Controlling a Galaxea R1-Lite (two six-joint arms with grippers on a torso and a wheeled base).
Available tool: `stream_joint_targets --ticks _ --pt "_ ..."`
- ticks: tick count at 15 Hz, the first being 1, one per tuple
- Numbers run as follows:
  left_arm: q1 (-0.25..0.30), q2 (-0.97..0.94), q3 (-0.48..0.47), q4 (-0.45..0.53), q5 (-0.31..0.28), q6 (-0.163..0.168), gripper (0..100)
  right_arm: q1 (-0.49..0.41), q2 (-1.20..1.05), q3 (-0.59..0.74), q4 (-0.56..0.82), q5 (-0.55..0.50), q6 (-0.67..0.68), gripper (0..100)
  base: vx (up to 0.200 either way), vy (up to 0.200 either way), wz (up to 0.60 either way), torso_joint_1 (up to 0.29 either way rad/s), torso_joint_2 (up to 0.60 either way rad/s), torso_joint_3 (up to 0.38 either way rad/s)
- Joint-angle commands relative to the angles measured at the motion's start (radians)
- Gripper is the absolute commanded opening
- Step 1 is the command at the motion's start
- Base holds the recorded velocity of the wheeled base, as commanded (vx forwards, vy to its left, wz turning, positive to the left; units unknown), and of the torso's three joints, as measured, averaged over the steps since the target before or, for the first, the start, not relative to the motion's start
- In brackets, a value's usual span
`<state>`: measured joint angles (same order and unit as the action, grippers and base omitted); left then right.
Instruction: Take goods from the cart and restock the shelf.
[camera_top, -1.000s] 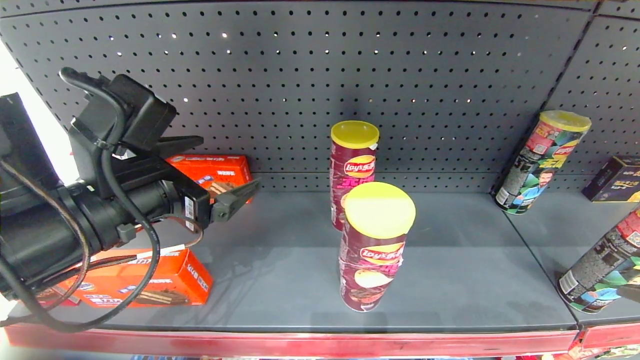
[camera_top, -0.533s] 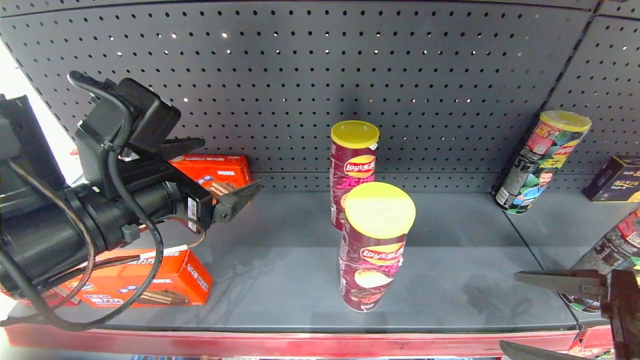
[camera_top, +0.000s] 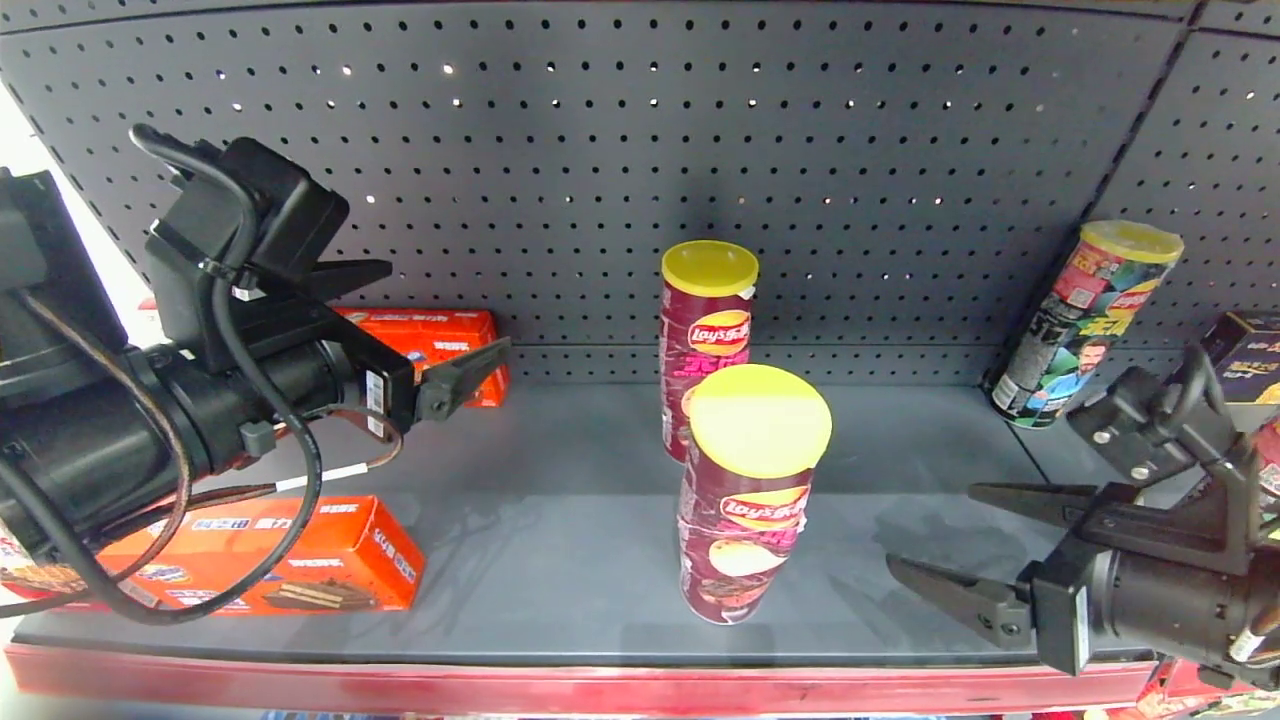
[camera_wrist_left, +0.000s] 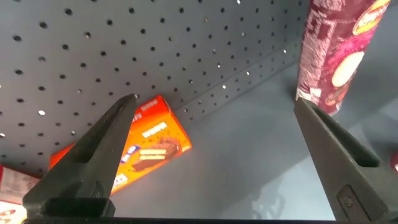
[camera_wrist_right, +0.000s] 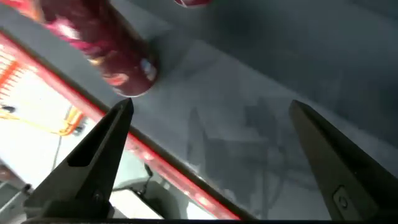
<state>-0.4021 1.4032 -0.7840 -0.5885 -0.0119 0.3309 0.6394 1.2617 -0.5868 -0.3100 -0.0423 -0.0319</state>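
The grey shelf (camera_top: 560, 520) has a red front lip and runs across the lower half of the head view, backed by a dark pegboard (camera_top: 600, 150). Two maroon cans with yellow lids stand upright at mid-frame. The rear can (camera_top: 705, 330) is close to the pegboard and the front can (camera_top: 750, 500) stands before it, nearer the lip. They do not touch.

At the left, two orange boxes lie flat. The rear box (camera_top: 440, 335) is against the pegboard and the front box (camera_top: 300, 560) is at the lower left, by the lip.

The left gripper (camera_top: 449, 304) hangs above the shelf at centre left, pointing toward the cans. Its fingers (camera_top: 462, 378) are spread wide and pinch nothing. In the left wrist view, the left gripper (camera_wrist_left: 214, 102) frames the rear box (camera_wrist_left: 149, 140) and bare shelf, with a maroon can beside one finger.

The right gripper (camera_top: 930, 525) sits low at the lower right, just above the shelf and near the front can but apart from it. Its fingers (camera_top: 950, 593) are likewise spread and hold nothing. In the right wrist view, the right gripper (camera_wrist_right: 211, 104) faces the shelf, with the front can (camera_wrist_right: 118, 56) standing just inside the lip.

At the upper right, on the next shelf section, a green-and-black can (camera_top: 1085, 320) leans against the pegboard, and a dark box (camera_top: 1235, 350) lies beyond it at the frame edge.
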Motion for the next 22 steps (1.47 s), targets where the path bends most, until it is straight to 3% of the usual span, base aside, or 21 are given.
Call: stream_joint_targets --ticks 1,9,22 --pt "0.003 0.011 -0.001 -0.004 0.000 0.000 100 0.000 0.061 -0.011 -0.001 -0.016 0.000 100 0.000 0.000 0.00 0.000 0.00 0.000" --pt "0.000 0.091 -0.052 -0.065 0.000 0.005 100 0.003 0.154 -0.074 -0.003 -0.044 -0.003 100 0.000 0.000 0.00 0.000 0.00 0.000" --pt "0.005 0.103 -0.041 -0.093 0.000 0.007 100 0.117 0.295 -0.180 -0.004 -0.065 -0.005 100 0.000 0.000 0.00 0.000 0.00 0.000"
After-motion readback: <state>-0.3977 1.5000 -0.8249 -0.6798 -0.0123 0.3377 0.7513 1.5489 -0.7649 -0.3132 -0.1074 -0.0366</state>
